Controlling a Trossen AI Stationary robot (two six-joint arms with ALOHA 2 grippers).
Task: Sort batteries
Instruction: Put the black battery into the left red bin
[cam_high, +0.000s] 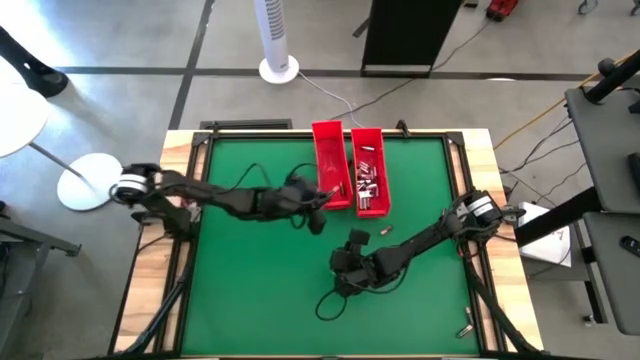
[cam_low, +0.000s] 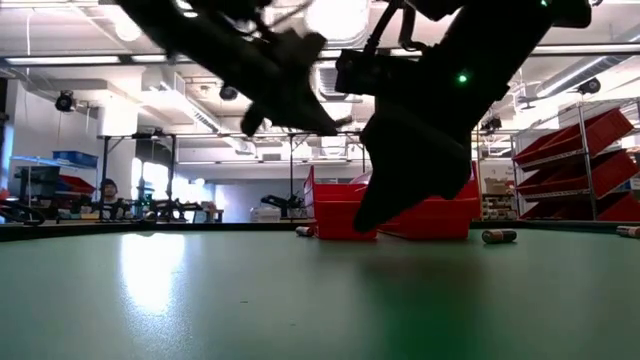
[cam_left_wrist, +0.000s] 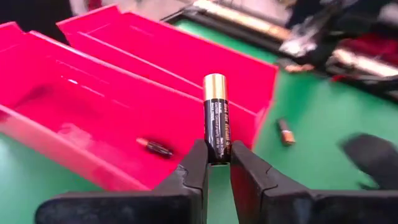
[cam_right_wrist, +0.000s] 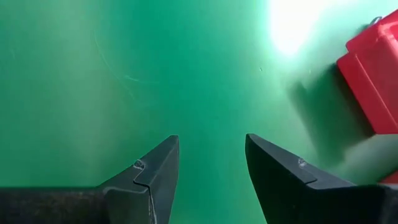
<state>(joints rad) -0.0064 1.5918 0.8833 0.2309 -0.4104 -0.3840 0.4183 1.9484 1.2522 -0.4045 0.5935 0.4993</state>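
My left gripper (cam_left_wrist: 217, 163) is shut on a black battery with a gold cap (cam_left_wrist: 216, 118), above the left red tray (cam_high: 328, 165); in the high view it hovers at that tray's near end (cam_high: 322, 198). One small dark battery (cam_left_wrist: 154, 147) lies in this tray. The right red tray (cam_high: 368, 170) holds several silvery batteries (cam_high: 364, 183). A loose battery (cam_high: 386, 229) lies on the mat near the trays. My right gripper (cam_right_wrist: 211, 155) is open over bare green mat, near the table's middle (cam_high: 345, 262). My left gripper pinches the battery's lower end (cam_left_wrist: 217, 154) between its two fingertips (cam_left_wrist: 196, 163). The battery stands along the fingers, its gold cap pointing away from the wrist, lifted clear above the tray.
Green mat (cam_high: 260, 290) covers the table inside a wooden frame. Another battery (cam_low: 498, 236) lies on the mat right of the trays in the low view, and a small piece sits by the near right corner (cam_high: 466, 322). Cables trail across the mat (cam_high: 330, 300).
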